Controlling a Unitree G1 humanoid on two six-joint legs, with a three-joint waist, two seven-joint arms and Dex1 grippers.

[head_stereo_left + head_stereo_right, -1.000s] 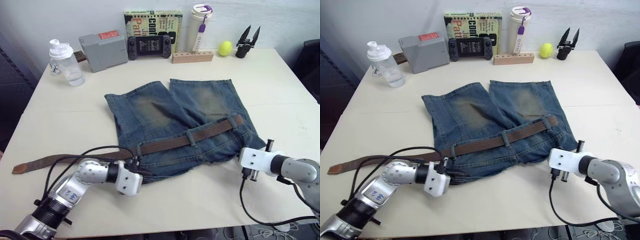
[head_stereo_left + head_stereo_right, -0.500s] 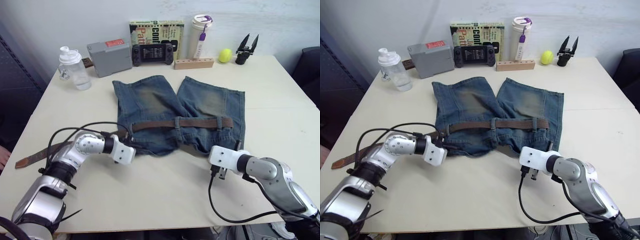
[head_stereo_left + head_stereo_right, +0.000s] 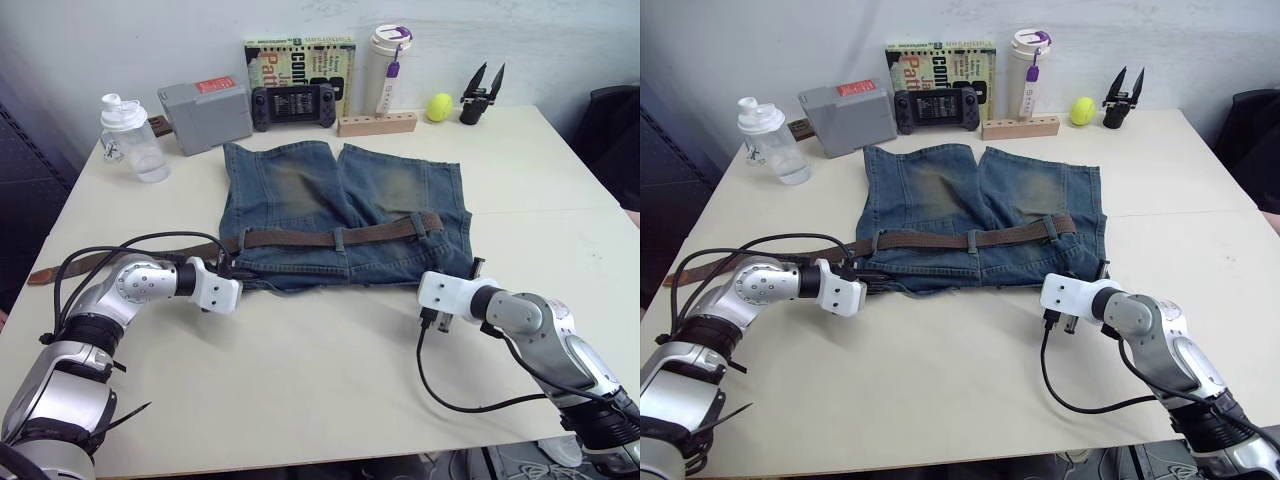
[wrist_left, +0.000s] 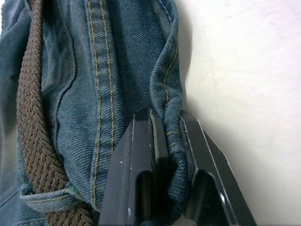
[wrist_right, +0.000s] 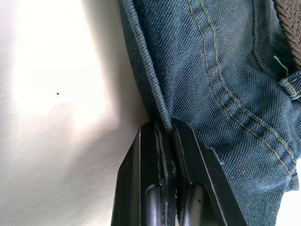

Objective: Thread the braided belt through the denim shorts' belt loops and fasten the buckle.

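The left tool (image 4: 170, 141) is clamping a folded edge of the denim shorts (image 3: 340, 200), with the bunched hem pinched between its two black fingers (image 4: 141, 160). The right tool (image 5: 164, 136) is closed on the opposite waistband corner of the shorts, its fingers (image 5: 188, 160) nipping the thin cloth edge. Both tools are lying low over the bench (image 3: 330, 380), well apart, one at each end of the waistband.

Between the two tools, the shorts are lying flat with the waistband toward the robot and both legs pointing away from it. The braided belt (image 3: 330, 236) is running along the waistband, just beyond the left tool and passing under belt loops (image 3: 340, 238); one loop is sitting near the middle of the span and another is crossing the belt near the right tool. Outward of the left tool, the free length of the belt is trailing across the bench, and its tan leather tip (image 3: 42, 276) is resting near the bench edge. The buckle cannot be made out.

Beyond the shorts, along the far bench edge, a clear shaker bottle (image 3: 128, 138), a grey box (image 3: 205, 115), a handheld game console (image 3: 293, 103), a book (image 3: 298, 68), a wooden block (image 3: 377, 124), a white tumbler (image 3: 386, 66), a yellow ball (image 3: 438, 106) and a spare black tool (image 3: 480, 92) are standing
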